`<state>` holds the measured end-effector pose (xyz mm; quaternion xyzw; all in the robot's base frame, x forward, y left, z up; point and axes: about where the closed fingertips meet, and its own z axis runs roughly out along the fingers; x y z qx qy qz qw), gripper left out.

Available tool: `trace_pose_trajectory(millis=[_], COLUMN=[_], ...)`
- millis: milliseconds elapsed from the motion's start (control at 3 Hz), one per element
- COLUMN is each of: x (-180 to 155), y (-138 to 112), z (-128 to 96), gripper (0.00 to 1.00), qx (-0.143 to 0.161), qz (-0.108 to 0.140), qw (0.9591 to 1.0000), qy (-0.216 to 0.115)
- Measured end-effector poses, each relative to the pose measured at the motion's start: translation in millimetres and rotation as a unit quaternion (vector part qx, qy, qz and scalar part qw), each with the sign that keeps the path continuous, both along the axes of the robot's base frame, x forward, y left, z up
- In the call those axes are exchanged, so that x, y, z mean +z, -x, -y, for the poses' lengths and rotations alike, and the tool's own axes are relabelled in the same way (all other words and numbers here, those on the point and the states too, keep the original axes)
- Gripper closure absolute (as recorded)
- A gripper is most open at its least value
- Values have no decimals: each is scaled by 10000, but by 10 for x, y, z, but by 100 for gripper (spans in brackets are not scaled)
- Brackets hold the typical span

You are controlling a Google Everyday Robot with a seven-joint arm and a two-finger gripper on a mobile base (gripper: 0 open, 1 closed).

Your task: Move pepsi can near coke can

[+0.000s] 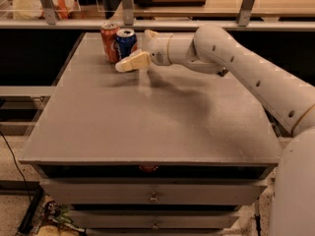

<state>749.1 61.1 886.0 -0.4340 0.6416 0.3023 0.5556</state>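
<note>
Although both cans bore printing, none of it could be read: the pepsi can showed dark blue with a red and white patch, the coke can orange-red with pale script. They stood upright, touching or nearly so, near the far left corner of the grey surface, the blue one on the right. The claw hung at the blue can's right side with its fingers apart, clamping nothing. One cream finger lay low before the can's base; the other rose behind. Whether either touched the can could not be told. Drawers sat below the surface, a railing behind.
</note>
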Motion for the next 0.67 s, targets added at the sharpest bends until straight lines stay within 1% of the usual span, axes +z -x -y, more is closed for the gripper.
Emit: trace_pose_trajectory(millis=[333,667], x=[-3,-7], y=[174,179], z=[374,370], gripper=[0,0], qx=[101,113], qz=[-138,-143], qw=[9991,9991], qy=[383,386])
